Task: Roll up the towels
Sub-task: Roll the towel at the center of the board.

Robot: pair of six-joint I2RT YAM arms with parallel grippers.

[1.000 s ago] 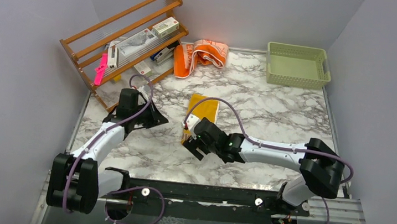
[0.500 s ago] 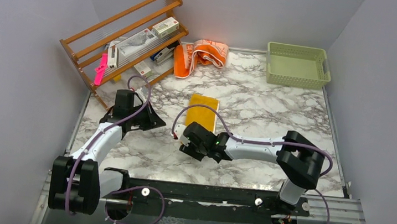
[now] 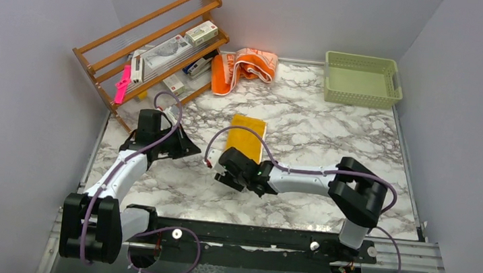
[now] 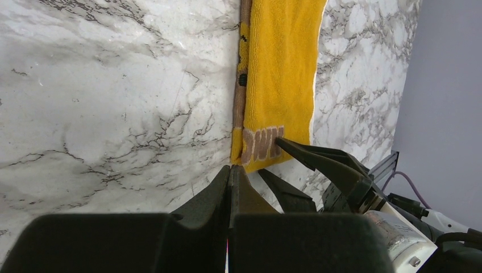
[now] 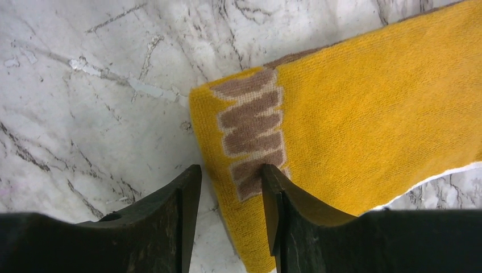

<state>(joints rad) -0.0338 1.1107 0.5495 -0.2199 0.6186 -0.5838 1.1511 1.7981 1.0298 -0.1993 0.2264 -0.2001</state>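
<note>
A mustard-yellow towel (image 3: pixel 247 136) lies flat on the marble table (image 3: pixel 319 145), with a brown woven pattern at its near end (image 5: pixel 250 128). My right gripper (image 5: pixel 230 170) is low over that near end with its jaws partly apart. One finger rests on the pattern, the other over bare marble, and the towel's edge runs between them. Just left of the towel's near corner (image 4: pixel 250 153), my left gripper (image 4: pixel 230 168) is shut and holds nothing. From the left wrist I see the right gripper (image 4: pixel 270 154) beside it. An orange and peach towel (image 3: pixel 246 66) lies crumpled at the back.
A wooden rack (image 3: pixel 153 46) holding boxes leans at the back left, with a pink item (image 3: pixel 122 83) at its lower end. A pale green basket (image 3: pixel 361 79) stands at the back right. Grey walls close in the table on three sides.
My right gripper has moved left along the towel's near end and its jaws have narrowed. My left gripper has barely moved and stayed shut.
</note>
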